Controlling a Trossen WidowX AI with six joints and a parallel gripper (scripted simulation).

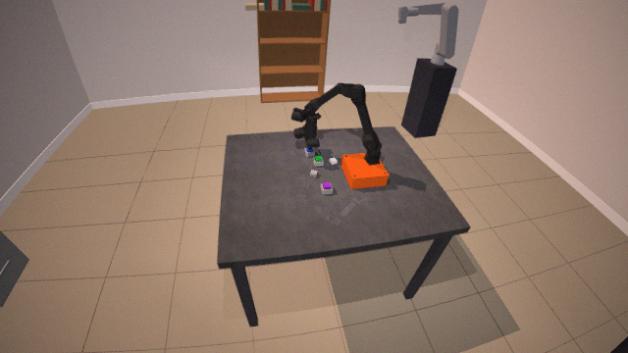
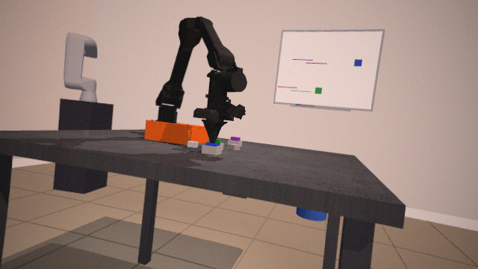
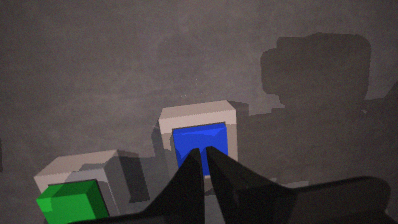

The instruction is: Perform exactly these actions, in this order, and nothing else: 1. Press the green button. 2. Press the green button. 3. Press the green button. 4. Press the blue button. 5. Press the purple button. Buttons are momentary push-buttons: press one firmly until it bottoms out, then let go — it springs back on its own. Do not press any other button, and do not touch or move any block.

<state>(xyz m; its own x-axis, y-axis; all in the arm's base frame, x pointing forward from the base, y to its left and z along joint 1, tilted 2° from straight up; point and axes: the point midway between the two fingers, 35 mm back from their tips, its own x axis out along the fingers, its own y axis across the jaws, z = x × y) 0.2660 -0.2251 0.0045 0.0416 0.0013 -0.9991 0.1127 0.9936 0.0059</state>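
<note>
Two black tapered fingers of the arm's parallel-jaw gripper point(image 3: 202, 152) fill the near field of the wrist view, pressed almost together with only a thin slit between them and nothing held. Their tips lie over the near edge of the square blue push-button point(image 3: 200, 141) in its pale grey housing; whether the cap is already depressed cannot be told. Just beside it, lower left, sits the square green push-button point(image 3: 72, 202) on a like housing. In the exterior view the gripper points straight down onto the blue cap. Farther along the dark grey table point(image 1: 275, 221), well apart from the tips, stands the square purple push-button point(image 1: 327, 186), with two small white blocks point(image 1: 333, 160) lying nearby. Beyond these is the orange base box point(image 1: 364, 170) carrying the arm. Judged from this pose, step 4, the blue press, is in hand. Next the tips should bottom the cap, rise clear, then cross to the purple button without brushing either block.
</note>
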